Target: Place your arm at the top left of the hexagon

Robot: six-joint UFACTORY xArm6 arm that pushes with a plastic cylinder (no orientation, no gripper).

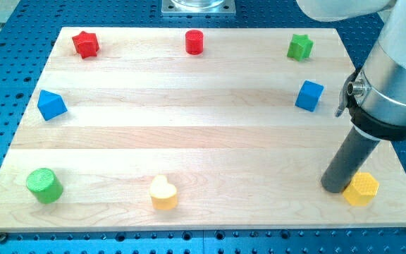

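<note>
The yellow hexagon (362,188) lies near the board's bottom right corner. My tip (335,188) rests on the board just to the hexagon's left, touching or nearly touching its left side. The dark rod rises from there up and to the right into the grey arm at the view's right edge.
On the wooden board (189,141): a red star (85,44) top left, a red cylinder (194,41) top middle, a green star (300,46) top right, a blue cube (309,95) right, a blue triangle (50,104) left, a green cylinder (45,185) bottom left, a yellow heart (163,192) bottom middle.
</note>
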